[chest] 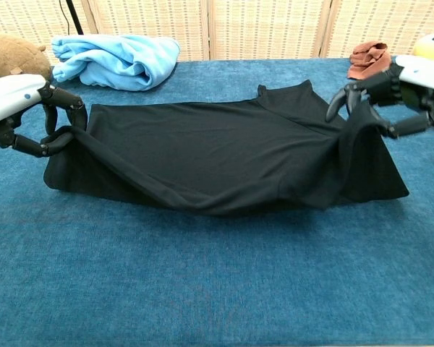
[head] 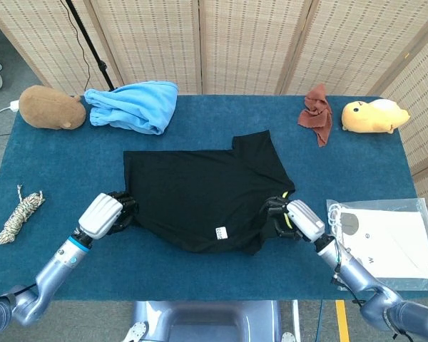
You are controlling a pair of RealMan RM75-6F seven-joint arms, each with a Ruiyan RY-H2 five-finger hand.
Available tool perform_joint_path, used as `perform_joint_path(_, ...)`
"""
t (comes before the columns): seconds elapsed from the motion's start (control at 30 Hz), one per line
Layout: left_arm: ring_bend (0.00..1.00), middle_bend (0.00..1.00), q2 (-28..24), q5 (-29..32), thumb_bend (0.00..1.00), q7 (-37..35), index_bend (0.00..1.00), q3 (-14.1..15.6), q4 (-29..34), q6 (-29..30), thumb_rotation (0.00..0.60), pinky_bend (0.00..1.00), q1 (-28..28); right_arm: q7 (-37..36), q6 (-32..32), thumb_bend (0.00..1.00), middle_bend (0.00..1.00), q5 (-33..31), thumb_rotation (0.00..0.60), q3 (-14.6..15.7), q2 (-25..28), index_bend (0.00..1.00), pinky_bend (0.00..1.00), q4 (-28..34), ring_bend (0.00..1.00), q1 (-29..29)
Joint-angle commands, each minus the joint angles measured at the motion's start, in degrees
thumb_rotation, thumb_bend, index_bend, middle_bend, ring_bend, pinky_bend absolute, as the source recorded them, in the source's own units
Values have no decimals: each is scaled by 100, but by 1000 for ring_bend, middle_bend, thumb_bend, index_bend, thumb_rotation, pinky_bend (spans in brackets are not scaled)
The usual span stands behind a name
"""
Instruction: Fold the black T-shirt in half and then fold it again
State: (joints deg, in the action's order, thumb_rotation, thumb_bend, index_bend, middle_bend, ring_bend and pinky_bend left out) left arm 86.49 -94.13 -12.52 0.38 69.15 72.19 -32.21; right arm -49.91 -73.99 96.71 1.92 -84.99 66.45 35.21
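With the near edge of the black T-shirt (chest: 224,155) lifted off the blue table (head: 200,271), the first fold is in hand. The left hand (chest: 29,108) pinches the hem corner at the left, and the right hand (chest: 390,90) has its fingers closed on the cloth near the collar. The far half lies flat mid-table. Next, both hands should probably carry the raised edge to the far edge and lay it down evenly.

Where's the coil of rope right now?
In the head view, the coil of rope lies at the table's left edge, left of the left hand and nearer the robot than the brown plush.
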Motion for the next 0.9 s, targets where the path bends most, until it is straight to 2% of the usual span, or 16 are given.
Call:
perform_joint_path(0.03, 405, 575, -177, 298, 510, 260, 682, -196, 277, -370, 600, 550, -173, -151, 162, 720, 389, -193, 600, -212, -33, 614, 385, -100, 264, 142)
perform_joint_path(0.2, 405, 575, -223, 638, 510, 405, 682, -435, 398, -682, 600, 550, -317, -334, 395, 721, 389, -428, 600, -480, -99, 614, 384, -296, 264, 323)
perform_joint_path(0.63, 405, 575, -144, 1376, 503, 557, 682, -947, 437, -1216, 600, 550, -613, -962, 1253, 721, 389, -917, 600, -845, -345, 615, 385, -873, 264, 742)
perform_joint_path(0.9, 405, 575, -69, 1656, 503, 551, 682, -1114, 285, -1466, 600, 550, -768, -1307, 1917, 720, 390, -1170, 600, -1099, -562, 615, 385, -1362, 264, 1159)
